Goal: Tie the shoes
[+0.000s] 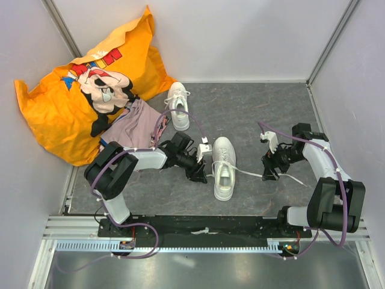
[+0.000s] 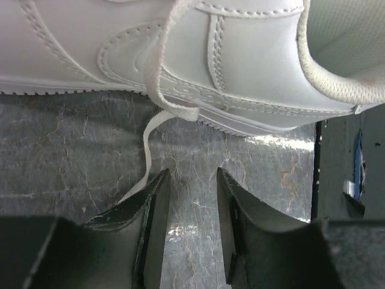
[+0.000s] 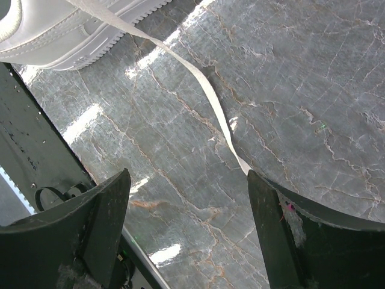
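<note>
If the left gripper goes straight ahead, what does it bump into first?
Probably the side of the shoe, at its sole. The open left gripper points at it; a lace hangs beside that path and might get brushed first.

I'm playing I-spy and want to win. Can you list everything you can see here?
near sneaker: one, white, between the grippers.
far sneaker: one, white, farther back, beside the garment.
lace: two loose strands, white, from near sneaker, one toward each gripper.
garment: one, pinkish-purple, back left.
cloth bundle: one, orange with cartoon print, back-left corner.
table: one, grey marbled.
left gripper: one, black, open, beside near sneaker.
right gripper: one, black, open, partway along one lace strand.
</note>
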